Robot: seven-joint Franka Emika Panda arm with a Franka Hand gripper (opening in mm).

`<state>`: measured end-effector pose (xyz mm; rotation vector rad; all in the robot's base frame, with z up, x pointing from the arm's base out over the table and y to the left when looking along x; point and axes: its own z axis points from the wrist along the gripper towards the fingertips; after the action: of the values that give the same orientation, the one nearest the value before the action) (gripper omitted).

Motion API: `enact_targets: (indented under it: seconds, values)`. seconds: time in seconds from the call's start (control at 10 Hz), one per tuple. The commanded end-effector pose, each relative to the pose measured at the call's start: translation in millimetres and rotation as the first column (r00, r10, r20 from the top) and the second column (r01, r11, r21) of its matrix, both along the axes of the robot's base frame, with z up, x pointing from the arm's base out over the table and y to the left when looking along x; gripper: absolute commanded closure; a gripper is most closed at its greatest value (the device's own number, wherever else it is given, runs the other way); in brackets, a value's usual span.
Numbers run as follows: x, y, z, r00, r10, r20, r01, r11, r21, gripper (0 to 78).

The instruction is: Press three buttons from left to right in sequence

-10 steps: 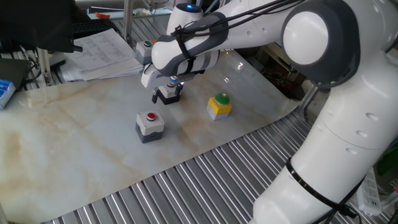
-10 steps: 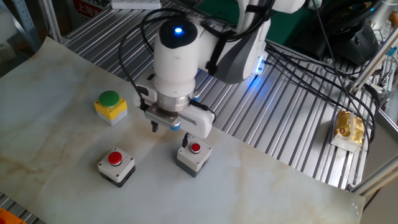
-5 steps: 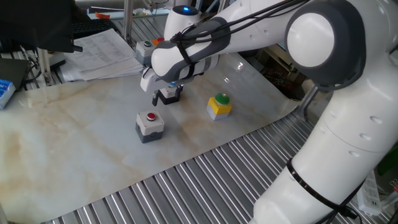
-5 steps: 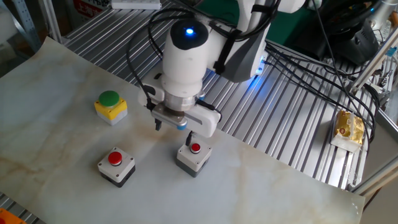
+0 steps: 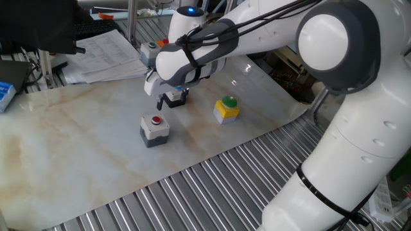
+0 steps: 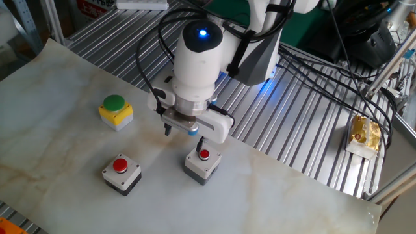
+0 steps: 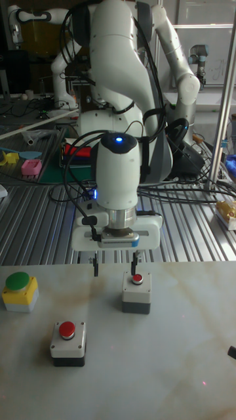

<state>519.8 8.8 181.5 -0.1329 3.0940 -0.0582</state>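
Three button boxes stand on the marble sheet (image 6: 58, 84). The yellow box with a green dome (image 6: 116, 111) (image 5: 226, 109) (image 7: 19, 291) stands apart from two light-grey boxes with red buttons. One grey box (image 6: 121, 173) (image 5: 155, 129) (image 7: 68, 341) is free of the arm. My gripper (image 7: 115, 268) (image 6: 184, 138) (image 5: 168, 101) hangs open, pointing down, over the other grey box (image 6: 203, 164) (image 7: 136, 293). One finger (image 7: 133, 264) stands just above its red button (image 7: 136, 279). In one fixed view the arm largely hides the free grey box.
A stack of papers (image 5: 103, 54) and a grey box with a small green button (image 5: 149, 48) lie behind the sheet. Metal slats (image 5: 192, 192) surround it. Black cables (image 6: 325, 71) and a yellow packet (image 6: 364, 133) lie on the slats.
My gripper has drifted a little sideways toward the grey box beneath it, bringing one finger over its red button. The boxes have not moved.
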Motion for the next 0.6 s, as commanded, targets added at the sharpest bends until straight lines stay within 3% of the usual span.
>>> enact_targets:
  seconds: [0.1, 0.6]
  values:
    - [-7.2, 12.6, 2.7, 1.0, -0.009, 0.005, 0.01, 1.0, -0.029, 0.2]
    - [-7.2, 12.8, 2.3, 1.0, -0.018, 0.005, 0.018, 1.0, -0.016, 0.2]
